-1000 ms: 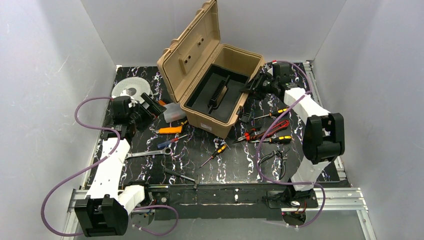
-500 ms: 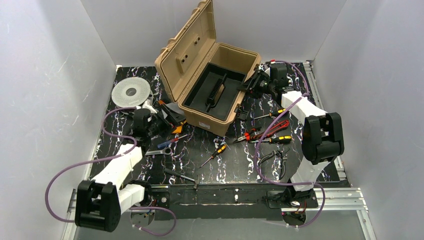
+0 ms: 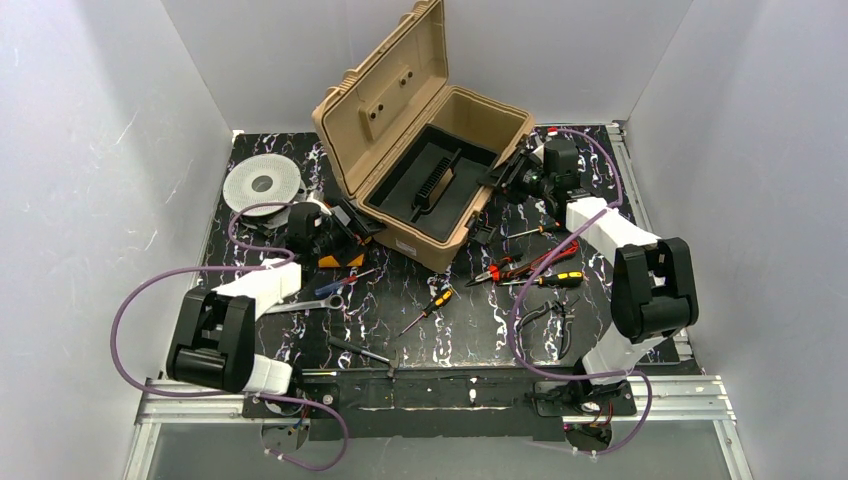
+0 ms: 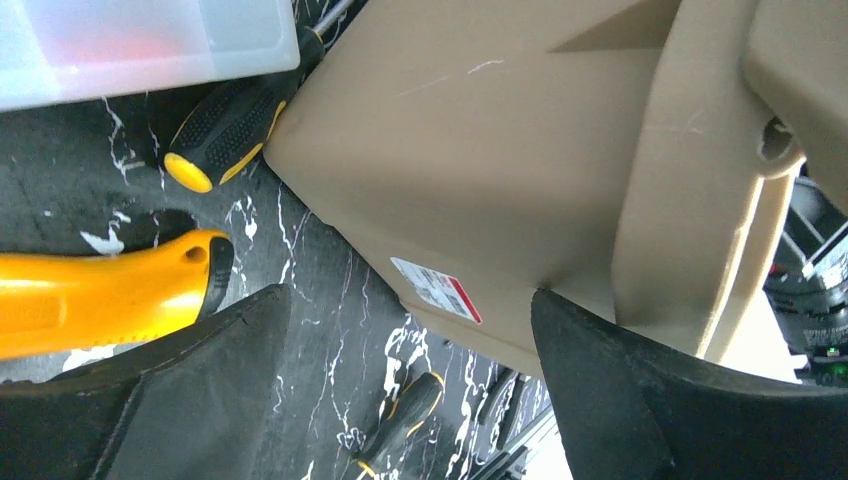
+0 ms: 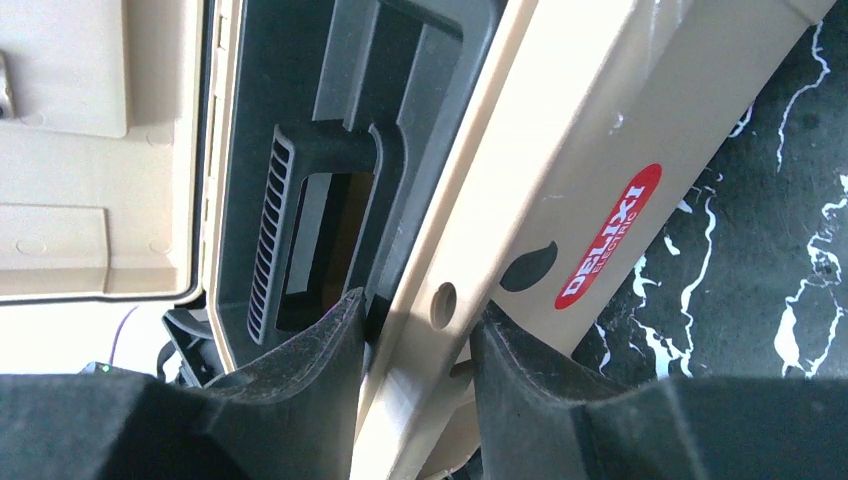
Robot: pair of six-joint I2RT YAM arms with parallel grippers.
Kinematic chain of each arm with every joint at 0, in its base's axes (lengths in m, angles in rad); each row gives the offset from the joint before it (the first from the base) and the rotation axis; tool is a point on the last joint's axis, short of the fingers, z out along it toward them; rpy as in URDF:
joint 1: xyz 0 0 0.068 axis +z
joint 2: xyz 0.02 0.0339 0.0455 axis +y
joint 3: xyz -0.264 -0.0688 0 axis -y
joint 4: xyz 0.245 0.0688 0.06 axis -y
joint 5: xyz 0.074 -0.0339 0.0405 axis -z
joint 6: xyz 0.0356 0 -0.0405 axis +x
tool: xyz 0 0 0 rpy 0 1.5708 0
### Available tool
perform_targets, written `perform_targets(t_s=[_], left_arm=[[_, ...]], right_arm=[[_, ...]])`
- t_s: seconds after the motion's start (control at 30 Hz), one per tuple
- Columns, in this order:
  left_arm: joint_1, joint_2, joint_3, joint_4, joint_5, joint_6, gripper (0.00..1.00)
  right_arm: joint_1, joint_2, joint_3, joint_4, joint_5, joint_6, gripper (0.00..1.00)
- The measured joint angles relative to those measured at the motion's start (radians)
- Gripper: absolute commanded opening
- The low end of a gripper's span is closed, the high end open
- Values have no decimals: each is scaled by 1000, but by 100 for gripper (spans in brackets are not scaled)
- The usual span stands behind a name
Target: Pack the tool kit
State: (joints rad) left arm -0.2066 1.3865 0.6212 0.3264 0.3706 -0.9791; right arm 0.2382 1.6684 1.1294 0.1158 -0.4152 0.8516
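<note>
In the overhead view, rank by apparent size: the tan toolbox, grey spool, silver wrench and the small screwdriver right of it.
Largest: tan toolbox.
Then: grey spool.
Last: silver wrench and small screwdriver, which look similar in length, too alike to rank.

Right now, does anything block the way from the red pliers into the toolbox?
Nothing visible does. The lid is open, so the toolbox can be entered from above. The right gripper straddles its right wall, so the pliers should probably pass beside it.

The toolbox [image 3: 385, 95] is matt tan plastic, lightly scuffed; its inner tray [image 3: 430, 180] matt black plastic. The tabletop [image 3: 470, 325] is black, white-veined, faintly glossy.
</note>
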Motion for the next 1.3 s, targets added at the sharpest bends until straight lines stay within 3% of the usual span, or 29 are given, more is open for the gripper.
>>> perform_targets(t_s=[0.13,0.27,0.5,0.73,0.83,1.0,1.1,1.3], left_arm=[[3,37,37,3,-3,-1,90],[7,56,77,-2,-37,2,91],[8,32,105,-32,-84,39,91],[8,-229,74,-128,-133,78,98],[8,-353,90,-257,-157,137,98],[13,-452,189,-517,-196,304,98],[15,-493,256,-626,-220,411,98],[15,-551,267,-683,-256,525,98]], right_arm=[[9,-39,-40,7,31,10,40],[11,-50,-37,-26,35,8,60],[32,-117,17,-310,71,-112,88],[-6,-349,-16,-524,279,-150,84],[-53,-430,-50,-578,366,-143,81],[-169,-535,-190,-591,480,-79,70],[-233,-606,-309,-583,542,-3,69],[-302,-573,-368,-549,612,130,66]])
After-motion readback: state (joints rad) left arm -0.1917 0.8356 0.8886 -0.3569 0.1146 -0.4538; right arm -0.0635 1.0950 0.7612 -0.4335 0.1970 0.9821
